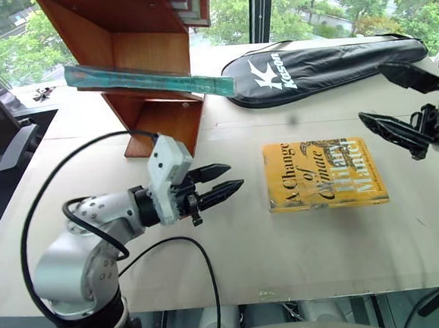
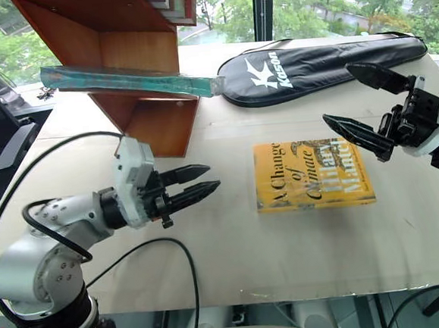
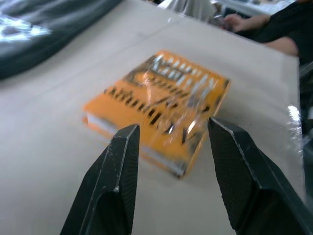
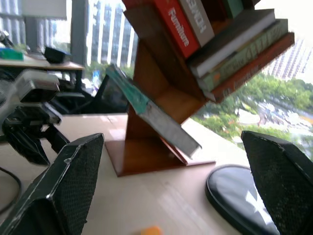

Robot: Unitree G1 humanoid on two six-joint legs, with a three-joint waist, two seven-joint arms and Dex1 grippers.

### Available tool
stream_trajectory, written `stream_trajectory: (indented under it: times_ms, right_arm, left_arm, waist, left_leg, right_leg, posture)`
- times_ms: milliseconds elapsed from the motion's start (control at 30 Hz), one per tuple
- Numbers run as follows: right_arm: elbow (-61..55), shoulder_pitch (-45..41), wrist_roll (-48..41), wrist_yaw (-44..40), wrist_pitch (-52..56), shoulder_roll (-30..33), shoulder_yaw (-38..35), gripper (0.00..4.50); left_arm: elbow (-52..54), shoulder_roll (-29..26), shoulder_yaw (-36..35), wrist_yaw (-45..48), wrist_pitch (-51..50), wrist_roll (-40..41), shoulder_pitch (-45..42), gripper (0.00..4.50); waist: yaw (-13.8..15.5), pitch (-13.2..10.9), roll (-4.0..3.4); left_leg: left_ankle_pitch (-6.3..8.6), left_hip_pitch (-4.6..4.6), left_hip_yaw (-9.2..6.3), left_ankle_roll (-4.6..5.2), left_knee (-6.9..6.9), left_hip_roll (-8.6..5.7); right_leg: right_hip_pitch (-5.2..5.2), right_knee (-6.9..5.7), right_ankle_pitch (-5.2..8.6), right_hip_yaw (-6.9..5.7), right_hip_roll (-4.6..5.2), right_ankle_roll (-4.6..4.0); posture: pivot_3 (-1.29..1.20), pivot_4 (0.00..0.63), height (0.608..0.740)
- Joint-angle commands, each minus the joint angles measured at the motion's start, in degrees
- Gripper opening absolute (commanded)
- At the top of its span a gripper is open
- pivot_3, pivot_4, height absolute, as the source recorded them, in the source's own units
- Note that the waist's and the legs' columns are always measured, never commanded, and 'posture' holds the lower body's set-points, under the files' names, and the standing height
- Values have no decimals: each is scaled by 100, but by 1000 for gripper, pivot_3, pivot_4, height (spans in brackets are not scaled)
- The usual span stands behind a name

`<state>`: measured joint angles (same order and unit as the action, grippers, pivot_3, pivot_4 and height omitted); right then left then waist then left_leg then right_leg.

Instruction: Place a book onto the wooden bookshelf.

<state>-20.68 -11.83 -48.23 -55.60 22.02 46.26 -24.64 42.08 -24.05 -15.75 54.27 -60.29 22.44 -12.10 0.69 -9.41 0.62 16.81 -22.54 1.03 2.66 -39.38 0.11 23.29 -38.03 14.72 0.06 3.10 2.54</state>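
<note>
the left gripper (image 1: 223, 184), with its two black fingers slightly spread and holding nothing, hovers low over the pale tabletop (image 1: 235, 261), pointing toward the yellow paperback book titled "a change of climate" (image 1: 324, 174) that lies flat just beyond its tips. the right gripper (image 2: 361, 107) hangs above the table's right side with its fingers spread wide and empty, aimed across toward the reddish-brown wooden bookshelf of slanted boards (image 1: 139, 56). the large thin teal-green book with a glossy cover (image 1: 148, 81) rests on a slanted lower board of that shelf, its far end jutting out near the black zipped racket bag (image 1: 326, 66) lying along the back of the table.
</note>
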Motion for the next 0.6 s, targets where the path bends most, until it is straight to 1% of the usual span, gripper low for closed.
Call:
stream_trajectory:
  times_ms: [33, 167, 300, 333, 400, 467, 600]
  right_arm:
    - [-4, 993, 662, -132, -127, 339, -622, 4500]
    - [206, 2206, 1055, -402, -267, 380, -1270, 4500]
    - [519, 2956, 1609, -580, -579, 411, -1454, 4500]
    - [623, 3079, 1819, -566, -709, 427, -1452, 4500]
    - [695, 3180, 1859, -573, -699, 428, -1503, 4500]
    - [752, 3193, 1914, -551, -735, 434, -1526, 4500]
    - [766, 3159, 1945, -524, -720, 462, -1510, 4500]
  left_arm:
    - [-453, -340, -282, 109, 1318, -83, 679, 2237]
    - [-897, -882, -565, 397, 2044, -3, 1345, 2237]
    - [-1266, -1216, -626, 481, 2496, 74, 1658, 2237]
    - [-1394, -1305, -617, 544, 2652, 42, 1729, 2237]
    - [-1617, -1441, -594, 630, 2886, 39, 1791, 2237]
    - [-1753, -1524, -575, 618, 2954, 109, 1755, 2237]
    - [-1838, -1669, -486, 673, 3041, 236, 1816, 2237]
  waist:
    - [25, 4, 1]
    - [22, 5, 0]
    - [6, 10, -1]
    - [2, 11, 0]
    - [-7, 11, 0]
    - [-8, 10, -2]
    - [-1, 12, -3]
  left_leg:
    - [0, -1, 0, 0, 3, 0]
    - [1, -10, 0, 1, 10, 1]
    - [10, 4, 5, 18, 11, 2]
    - [14, 7, 8, 24, 10, 2]
    - [16, 25, 9, 27, 11, 4]
    - [17, 67, 12, 28, 19, 6]
    - [17, 73, 12, 28, 19, 8]
  right_leg:
    - [1, 1, 0, 0, 0, -1]
    - [4, 12, 1, -4, 2, -2]
    - [-4, 12, 0, 0, 3, -3]
    - [-4, 11, -1, 2, 4, -5]
    - [-18, 11, -1, 2, 1, -8]
    - [-55, 11, 5, 5, 0, -18]
    - [-62, 11, 9, 6, 1, -26]
  posture:
    - [0, 150, 740]
    - [0, 150, 740]
    - [0, 150, 740]
    - [0, 150, 740]
    - [0, 150, 740]
    - [0, 150, 740]
    - [0, 150, 740]
